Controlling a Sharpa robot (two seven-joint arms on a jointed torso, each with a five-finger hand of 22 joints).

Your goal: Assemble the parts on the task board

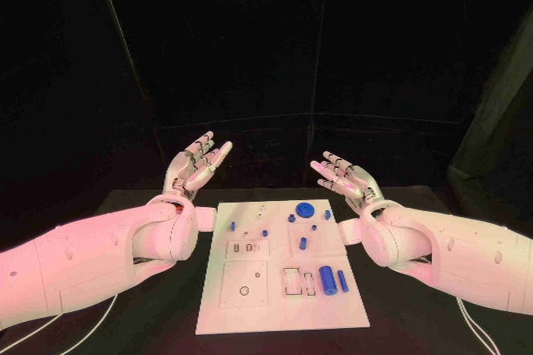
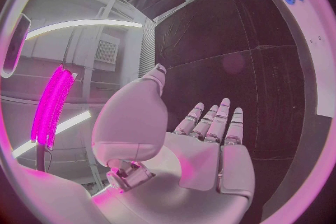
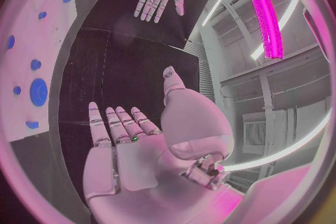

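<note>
The task board [image 1: 278,293] is laid mid-surface, with blue parts [image 1: 326,280] scattered loose on it. No part is held: the left robot hand [image 1: 198,166] and right robot hand [image 1: 344,178] are raised, fingers spread wide. A first reach down seems needed.

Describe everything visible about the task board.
The task board is a flat white rectangular plate lying on the black table, between the two arms. Small blue parts sit on its far half, among them a round disc; a larger blue cylinder and a thinner blue pin lie near its right edge. Rectangular and oval recesses mark its near half. Neither the left hand nor the right hand touches it.
</note>
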